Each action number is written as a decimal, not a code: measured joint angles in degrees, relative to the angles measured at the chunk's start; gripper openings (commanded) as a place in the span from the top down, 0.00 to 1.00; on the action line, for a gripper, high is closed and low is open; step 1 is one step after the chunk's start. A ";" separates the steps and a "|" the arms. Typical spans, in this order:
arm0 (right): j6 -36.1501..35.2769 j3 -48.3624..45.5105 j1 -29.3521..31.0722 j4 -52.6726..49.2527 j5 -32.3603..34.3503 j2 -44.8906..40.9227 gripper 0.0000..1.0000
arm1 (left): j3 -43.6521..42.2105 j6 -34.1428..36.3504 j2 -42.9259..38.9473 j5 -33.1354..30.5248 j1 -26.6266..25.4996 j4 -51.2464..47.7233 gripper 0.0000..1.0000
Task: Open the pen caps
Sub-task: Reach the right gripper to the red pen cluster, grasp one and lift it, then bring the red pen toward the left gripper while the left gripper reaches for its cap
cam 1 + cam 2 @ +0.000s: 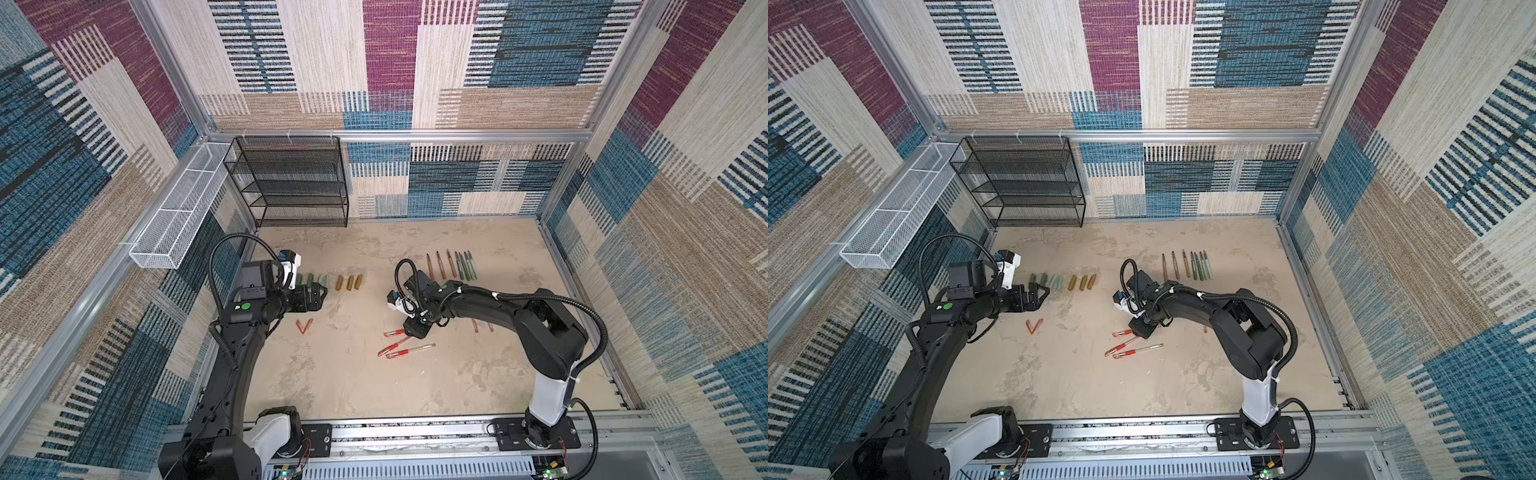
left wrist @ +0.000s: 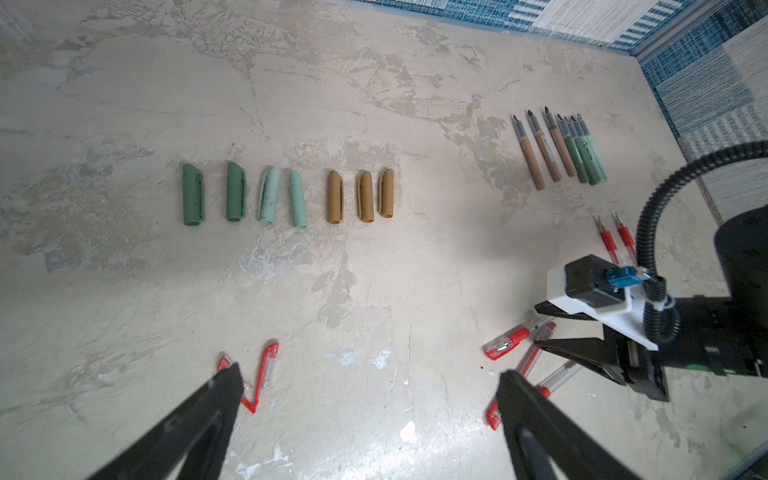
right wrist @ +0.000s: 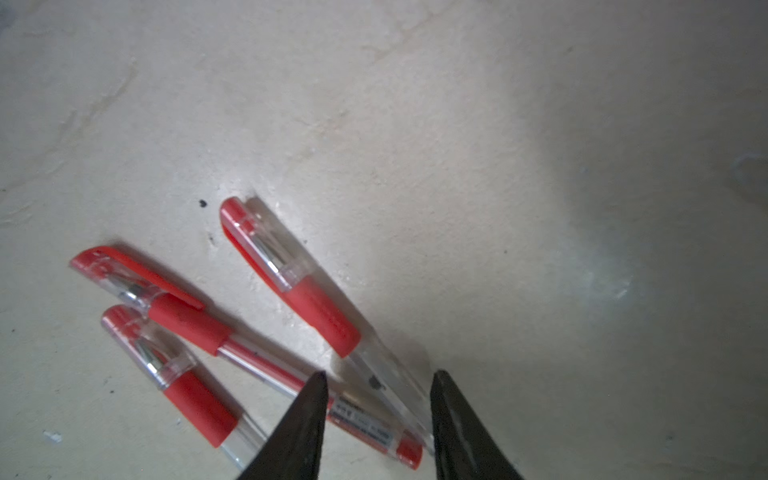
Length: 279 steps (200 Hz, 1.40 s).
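Note:
Several green pen caps (image 2: 235, 192) and three gold ones (image 2: 366, 196) lie in a row on the beige floor, also seen in a top view (image 1: 350, 282). Two loose red-clipped caps (image 2: 266, 374) form a V near my left gripper (image 2: 370, 378), which hangs wide open above the floor with nothing in it (image 1: 318, 295). Three red pens (image 3: 187, 324) lie together with their clear caps (image 3: 257, 245) still on. My right gripper (image 3: 379, 376) is low over them (image 1: 409, 332), its open jaws straddling the clear barrel of one pen.
Uncapped gold and green pen bodies (image 1: 453, 266) lie in a row at the back right. Two uncapped red pens (image 2: 615, 237) lie partly under the right arm. A black wire shelf (image 1: 291, 183) and a white mesh basket (image 1: 174, 220) stand along the back left walls.

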 measured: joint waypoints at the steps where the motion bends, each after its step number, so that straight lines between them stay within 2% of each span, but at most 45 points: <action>1: 0.00 0.02 0.00 0.00 0.00 0.02 0.58 | 0.00 0.00 0.00 0.00 0.00 0.00 0.01; 50: -0.85 2.69 0.00 0.35 3.52 2.89 0.67 | 0.00 0.00 0.02 0.00 0.00 0.00 0.01; 103: -2.25 5.86 -0.85 0.52 4.81 5.18 0.84 | 0.26 -0.04 0.07 0.28 0.00 -0.07 0.02; 142: -2.45 6.84 -1.88 0.42 4.98 5.51 0.94 | 5.92 0.02 1.46 0.48 -1.09 -0.72 0.04; 198: -1.66 7.67 -3.67 0.24 7.37 1.60 0.95 | 11.67 -1.51 4.90 3.87 -3.30 0.59 0.05; 246: 3.78 6.73 -3.76 3.98 5.51 -4.68 0.94 | 10.29 -8.00 7.37 14.12 -4.87 4.85 0.07; 279: 9.22 4.00 -3.56 7.08 3.04 -8.22 0.94 | 10.10 -12.26 10.16 18.58 -6.97 7.91 0.11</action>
